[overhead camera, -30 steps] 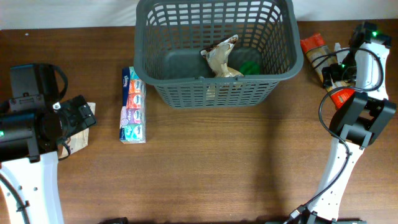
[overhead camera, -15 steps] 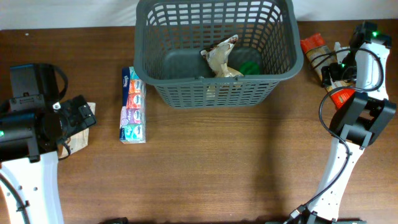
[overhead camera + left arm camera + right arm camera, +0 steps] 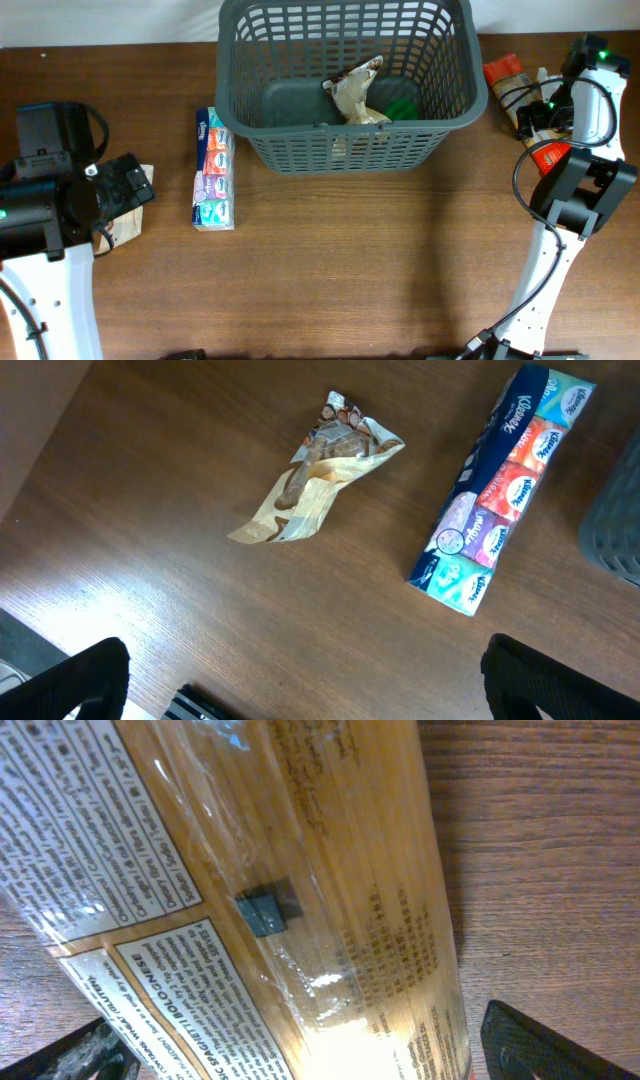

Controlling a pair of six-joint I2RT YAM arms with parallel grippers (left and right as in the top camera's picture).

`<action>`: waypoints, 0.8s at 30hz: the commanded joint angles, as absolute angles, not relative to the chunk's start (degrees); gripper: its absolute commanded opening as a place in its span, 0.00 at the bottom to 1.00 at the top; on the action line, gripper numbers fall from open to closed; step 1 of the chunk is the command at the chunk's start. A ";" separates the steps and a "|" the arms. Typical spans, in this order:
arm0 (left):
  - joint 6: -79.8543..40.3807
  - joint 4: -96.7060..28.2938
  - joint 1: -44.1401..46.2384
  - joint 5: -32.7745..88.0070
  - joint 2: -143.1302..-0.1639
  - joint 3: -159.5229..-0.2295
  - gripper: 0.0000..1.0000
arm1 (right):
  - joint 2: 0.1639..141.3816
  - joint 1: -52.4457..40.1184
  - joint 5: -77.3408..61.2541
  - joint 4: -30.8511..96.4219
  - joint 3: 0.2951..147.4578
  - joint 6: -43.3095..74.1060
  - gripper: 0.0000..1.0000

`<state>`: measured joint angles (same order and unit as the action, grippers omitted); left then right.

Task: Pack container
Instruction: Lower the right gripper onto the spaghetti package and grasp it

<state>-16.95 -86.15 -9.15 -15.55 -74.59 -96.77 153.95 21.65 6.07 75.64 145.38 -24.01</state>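
Well back on the brown table (image 3: 330, 280), at the middle of its far edge, stands the dark grey basket (image 3: 345, 140) — upright, with slotted walls. Inside it a crumpled tan wrapper (image 3: 355, 95) leans up a little right of the middle, and a green item (image 3: 403, 108) lies just beside it on the right. Left of the basket, on the table, lies a long pack of tissues (image 3: 213, 170). Its length runs near to far, close to the basket wall but not touching it.

The left claw (image 3: 300, 670) hovers over the left side of the table with its fingers (image 3: 70, 680) spread wide and nothing between them. Below it in the wrist view lies a tan snack bag (image 3: 315, 480), flat and twisted, apart from the pack of tissues.

The right claw (image 3: 300, 1050) is at the right edge, beside the basket, over a single pack with red-orange ends. Its fingers (image 3: 560, 1045) are spread wide too. The clear pack of spaghetti (image 3: 270, 870) fills the wrist view beneath and between them — whether they touch it I cannot tell.
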 commanded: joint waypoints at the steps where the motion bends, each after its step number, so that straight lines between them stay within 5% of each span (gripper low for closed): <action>1: -17.08 -86.19 -9.45 -15.20 -74.89 -97.43 1.00 | 157.03 21.15 5.13 75.68 144.53 -23.53 0.97; 3: -17.08 -86.21 -9.45 -15.20 -74.89 -97.43 1.00 | 157.03 21.15 5.13 75.68 144.53 -23.53 0.95; 7: -17.08 -86.21 -9.45 -15.20 -74.89 -97.43 1.00 | 157.03 21.15 5.13 75.85 144.53 -23.53 0.61; 17: -17.08 -86.19 -9.45 -15.22 -74.89 -97.43 0.99 | 157.03 21.15 5.17 76.27 144.53 -22.35 0.06; 24: -17.08 -86.19 -9.45 -15.22 -74.89 -97.43 1.00 | 157.01 21.12 5.13 76.34 144.62 -17.19 0.04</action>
<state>-16.95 -86.15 -9.15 -15.57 -74.59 -96.77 153.49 21.17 6.07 76.51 146.08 -21.21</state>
